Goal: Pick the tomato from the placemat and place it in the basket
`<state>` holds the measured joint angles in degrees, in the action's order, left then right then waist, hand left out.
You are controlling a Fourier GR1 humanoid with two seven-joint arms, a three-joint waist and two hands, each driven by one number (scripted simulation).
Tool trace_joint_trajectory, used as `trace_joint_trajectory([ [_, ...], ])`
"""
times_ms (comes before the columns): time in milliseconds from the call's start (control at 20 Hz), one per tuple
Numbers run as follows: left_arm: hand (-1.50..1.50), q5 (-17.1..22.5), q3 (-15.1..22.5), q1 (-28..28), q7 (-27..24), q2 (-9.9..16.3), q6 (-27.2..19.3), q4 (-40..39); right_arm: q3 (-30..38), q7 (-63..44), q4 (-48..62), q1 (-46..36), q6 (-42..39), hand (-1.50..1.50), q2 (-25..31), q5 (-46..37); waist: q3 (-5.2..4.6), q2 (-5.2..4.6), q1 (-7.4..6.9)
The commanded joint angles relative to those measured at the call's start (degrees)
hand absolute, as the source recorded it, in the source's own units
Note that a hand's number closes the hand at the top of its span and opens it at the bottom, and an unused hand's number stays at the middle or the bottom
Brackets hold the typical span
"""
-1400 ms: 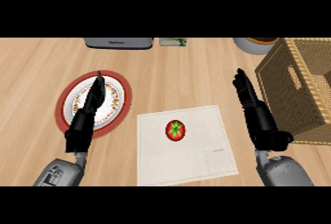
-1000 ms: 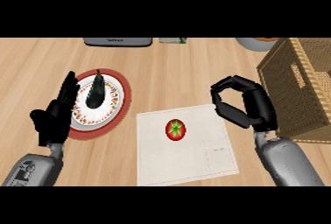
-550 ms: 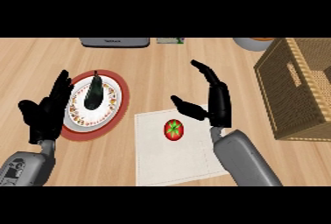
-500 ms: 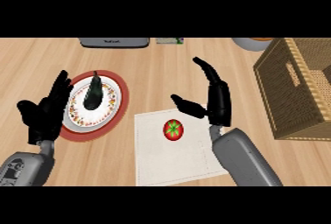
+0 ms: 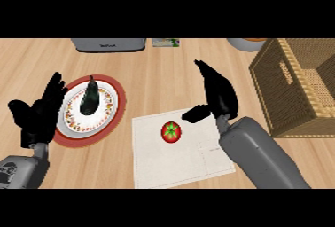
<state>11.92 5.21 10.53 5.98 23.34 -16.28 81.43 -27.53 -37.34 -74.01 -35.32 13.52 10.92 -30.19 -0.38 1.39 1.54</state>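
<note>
A red tomato [image 5: 171, 131] with a green stem lies on the white placemat [image 5: 177, 159] in the middle of the counter. My right hand [image 5: 218, 93] hovers just right of and beyond the tomato, open, fingers straight and pointing away, thumb toward the tomato, not touching it. The woven basket [image 5: 296, 104] stands at the right edge. My left hand [image 5: 39, 113] rests open at the left, fingers up, beside the plate.
A white plate [image 5: 104, 116] on a red mat holds a dark green vegetable [image 5: 90, 94]. A grey appliance [image 5: 108, 44], a small packet [image 5: 166, 42] and a bowl's rim [image 5: 247, 42] line the far edge.
My right hand has swung left from beside the basket to next to the tomato and uncurled its fingers. My left hand has moved left, off the plate.
</note>
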Motion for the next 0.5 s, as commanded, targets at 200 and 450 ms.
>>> trace_joint_trajectory([
  [200,0.0,-0.58,0.35,-1.14,1.18,-0.26,-0.04,2.43,-0.82,-24.72,-19.26,-1.9,-25.6,-1.5,2.82,10.23,0.31,-0.52,0.07],
  [450,0.0,-1.86,0.54,-2.6,2.26,-1.21,-0.13,6.38,1.95,-33.58,-29.95,1.71,-27.39,-1.5,2.27,12.36,0.37,-1.07,-1.31],
])
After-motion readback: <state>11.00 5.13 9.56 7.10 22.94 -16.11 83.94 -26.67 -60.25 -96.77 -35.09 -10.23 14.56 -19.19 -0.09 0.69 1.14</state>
